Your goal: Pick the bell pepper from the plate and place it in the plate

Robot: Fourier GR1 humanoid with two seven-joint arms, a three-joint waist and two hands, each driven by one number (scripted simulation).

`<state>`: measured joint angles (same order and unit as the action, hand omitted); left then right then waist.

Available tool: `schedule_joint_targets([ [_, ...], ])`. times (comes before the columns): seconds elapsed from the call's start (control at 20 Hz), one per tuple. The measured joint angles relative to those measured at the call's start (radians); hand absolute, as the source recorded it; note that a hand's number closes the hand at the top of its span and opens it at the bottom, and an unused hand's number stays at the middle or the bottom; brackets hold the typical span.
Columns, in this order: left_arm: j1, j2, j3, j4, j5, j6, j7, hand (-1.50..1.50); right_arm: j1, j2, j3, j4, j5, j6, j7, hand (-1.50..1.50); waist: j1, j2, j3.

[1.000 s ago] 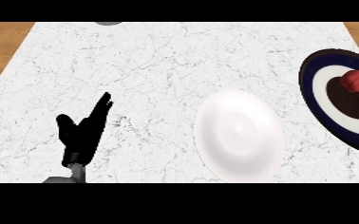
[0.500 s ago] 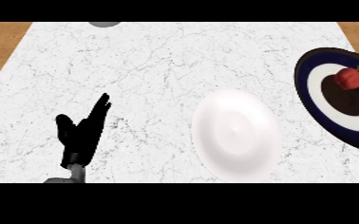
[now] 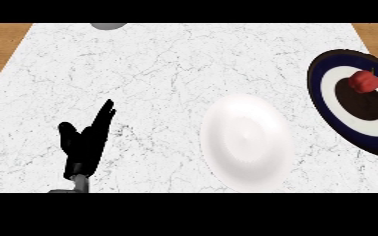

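A red bell pepper (image 3: pixel 363 81) lies on a dark plate (image 3: pixel 330 105) with blue, white and brown rings, cut off by the view's right edge. A plain white plate (image 3: pixel 246 141) sits on the counter at lower centre right, with nothing on it. My left hand (image 3: pixel 85 142) rests open at the lower left, fingers straight and pointing up, far from both plates. My right hand does not show.
The counter's top is white marble (image 3: pixel 170 70), with wood showing at its far left and right corners. A grey round object (image 3: pixel 109 25) peeks in at the far edge, upper left.
The whole scene has slid slightly left in the view, so more of the dark plate and pepper shows. The left hand has kept its pose.
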<state>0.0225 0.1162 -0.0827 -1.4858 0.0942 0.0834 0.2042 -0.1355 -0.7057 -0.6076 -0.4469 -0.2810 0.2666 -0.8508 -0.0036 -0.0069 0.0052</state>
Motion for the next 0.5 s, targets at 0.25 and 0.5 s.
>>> schedule_joint_targets([
  [0.25, 0.017, 0.012, 0.014, -0.025, 0.016, -0.024, 0.02, 0.0, 0.092, 0.019, 0.025, -0.044, 0.018, -0.015, -0.023, -1.5, 0.0, 0.0, -0.001],
  [0.5, -0.004, 0.005, 0.024, 0.001, 0.016, -0.041, 0.013, 0.0, 0.14, 0.039, 0.04, -0.05, 0.031, -0.035, -0.055, -1.5, 0.002, 0.0, -0.001],
])
